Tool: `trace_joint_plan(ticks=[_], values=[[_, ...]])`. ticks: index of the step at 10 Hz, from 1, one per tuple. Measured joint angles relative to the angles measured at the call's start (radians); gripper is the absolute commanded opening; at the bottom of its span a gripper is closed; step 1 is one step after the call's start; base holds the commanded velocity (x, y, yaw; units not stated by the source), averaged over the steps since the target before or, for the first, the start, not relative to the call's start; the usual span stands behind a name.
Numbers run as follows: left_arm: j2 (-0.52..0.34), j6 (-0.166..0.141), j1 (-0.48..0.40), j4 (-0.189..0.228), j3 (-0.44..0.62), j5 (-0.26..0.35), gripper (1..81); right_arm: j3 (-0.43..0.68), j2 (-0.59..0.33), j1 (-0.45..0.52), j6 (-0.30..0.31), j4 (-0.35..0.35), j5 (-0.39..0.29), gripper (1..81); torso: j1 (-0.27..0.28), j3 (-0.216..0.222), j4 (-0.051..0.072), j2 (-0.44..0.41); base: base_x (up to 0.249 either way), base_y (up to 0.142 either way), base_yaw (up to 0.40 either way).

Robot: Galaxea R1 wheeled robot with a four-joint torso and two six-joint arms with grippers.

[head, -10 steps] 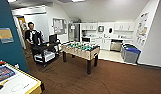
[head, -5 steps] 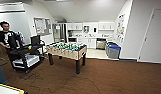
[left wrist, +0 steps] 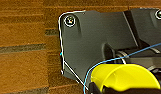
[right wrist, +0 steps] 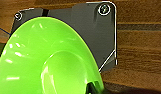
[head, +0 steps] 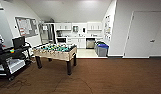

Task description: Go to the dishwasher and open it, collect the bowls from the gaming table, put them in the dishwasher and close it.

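A small yellow bowl [left wrist: 122,75] hangs over the brown wood floor in the left wrist view, with my left gripper [left wrist: 121,91] shut on its rim. A wide lime-green bowl [right wrist: 46,62] sits large in the right wrist view, and my right gripper [right wrist: 92,88] is shut on its edge. The dishwasher [head: 90,43], a steel front under the white kitchen counter, stands closed at the far end of the room, straight ahead. The gaming table is out of view.
A foosball table [head: 56,52] stands ahead on the left. A black cart [head: 11,60] with a monitor sits at the left edge. Blue-lidded grey bins [head: 102,49] stand right of the dishwasher. A white door [head: 146,32] is on the right wall.
The camera has swung to the right: the foosball table and cart slid left in the picture, the person left the view, and the right wall with its door came in.
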Motion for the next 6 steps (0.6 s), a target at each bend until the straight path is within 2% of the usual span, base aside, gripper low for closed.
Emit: trace_joint_plan(ticks=[6], values=[[0.003, 0.0, 0.007, 0.0, 0.0, 0.001, 1.0, -0.001, 0.0, 0.002, 0.0, -0.001, 0.0, 1.0, 0.0, 0.0, 0.0, 0.0, 0.0, 0.0, 0.0]])
